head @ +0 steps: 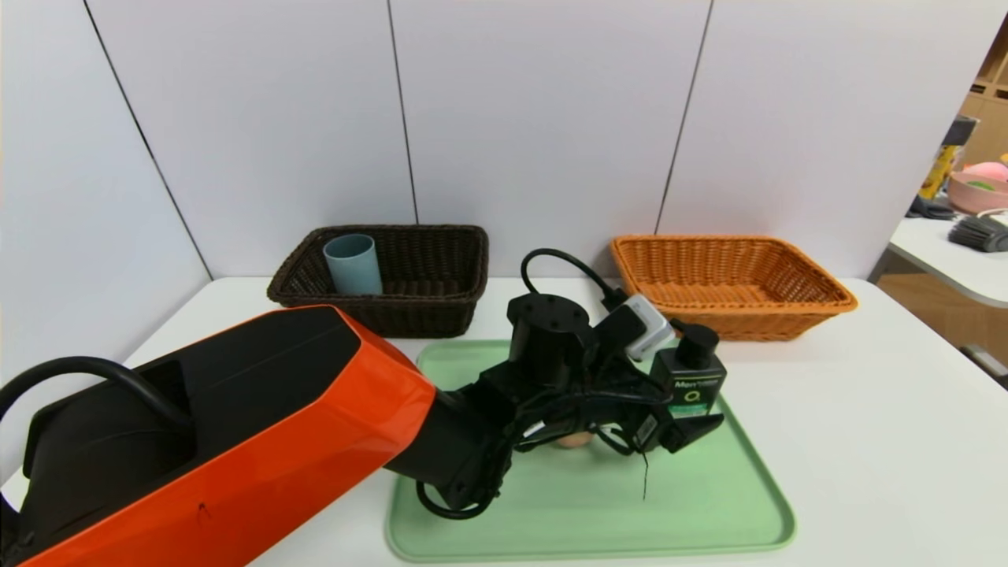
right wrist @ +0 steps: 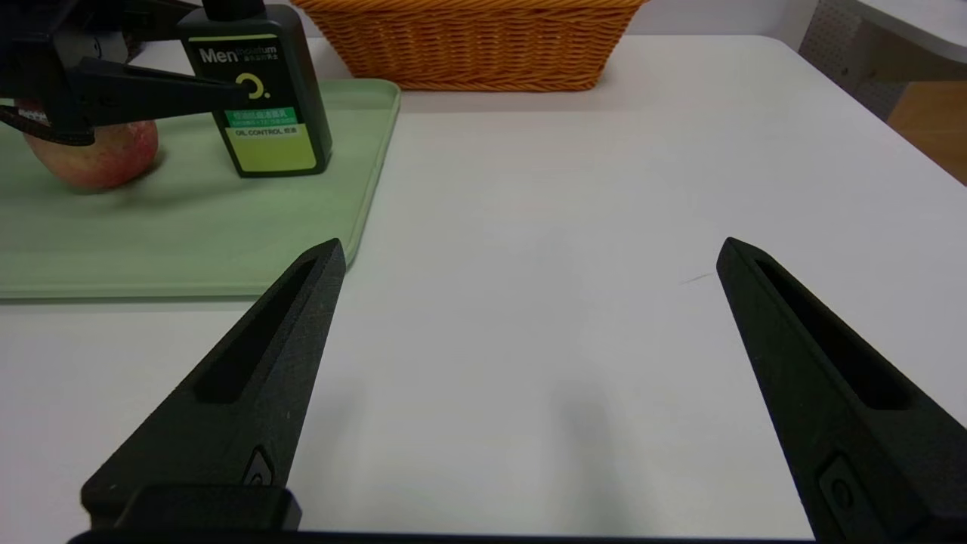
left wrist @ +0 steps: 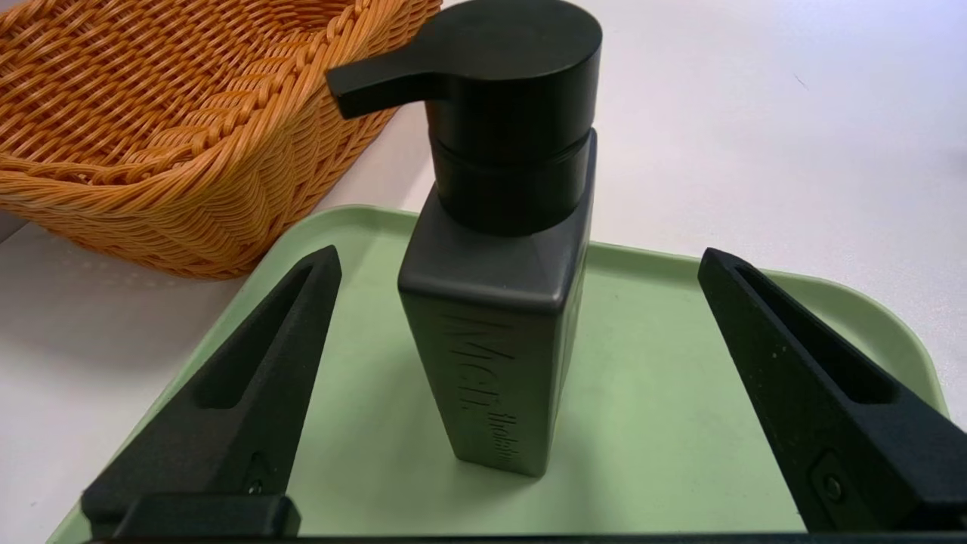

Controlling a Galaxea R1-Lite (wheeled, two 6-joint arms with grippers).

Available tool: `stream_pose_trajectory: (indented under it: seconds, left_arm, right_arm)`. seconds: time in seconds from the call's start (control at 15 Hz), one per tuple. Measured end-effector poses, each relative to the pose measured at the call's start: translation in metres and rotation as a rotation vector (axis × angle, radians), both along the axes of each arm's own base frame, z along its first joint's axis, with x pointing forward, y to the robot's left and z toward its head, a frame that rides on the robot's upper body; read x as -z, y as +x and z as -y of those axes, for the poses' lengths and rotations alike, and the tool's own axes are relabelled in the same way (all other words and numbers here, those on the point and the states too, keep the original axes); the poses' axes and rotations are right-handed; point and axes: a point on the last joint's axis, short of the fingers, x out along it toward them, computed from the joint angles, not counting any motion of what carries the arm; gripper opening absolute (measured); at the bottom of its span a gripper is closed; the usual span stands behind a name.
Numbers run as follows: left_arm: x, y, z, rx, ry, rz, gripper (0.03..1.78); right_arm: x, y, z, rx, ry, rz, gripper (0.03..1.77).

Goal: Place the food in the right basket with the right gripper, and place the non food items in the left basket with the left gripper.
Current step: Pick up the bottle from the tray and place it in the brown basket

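On the white table (head: 866,409), my left gripper (left wrist: 521,393) straddles the upright pump bottle (left wrist: 498,317) on the green tray (left wrist: 665,393), fingers spread wide, ready to clamp it for the dark basket (head: 425,272).

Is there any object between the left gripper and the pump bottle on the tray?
Nothing visible. The left gripper is open, and the pump bottle stands upright on the green tray between its fingers, with free gaps on both sides.

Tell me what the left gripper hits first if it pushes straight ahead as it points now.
Most likely the pump bottle: it stands upright on the green tray, centred between the open left gripper fingers, not yet touched.
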Motion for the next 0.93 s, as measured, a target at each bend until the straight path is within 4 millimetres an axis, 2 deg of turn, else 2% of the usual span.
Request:
stream_pose_trajectory:
  seconds: [0.93]
  left_arm:
    - [0.005,0.0,0.018,0.024,-0.003,0.002,1.69]
  right_arm:
    - [0.0,0.0,0.0,-0.001,0.0,0.0,1.7]
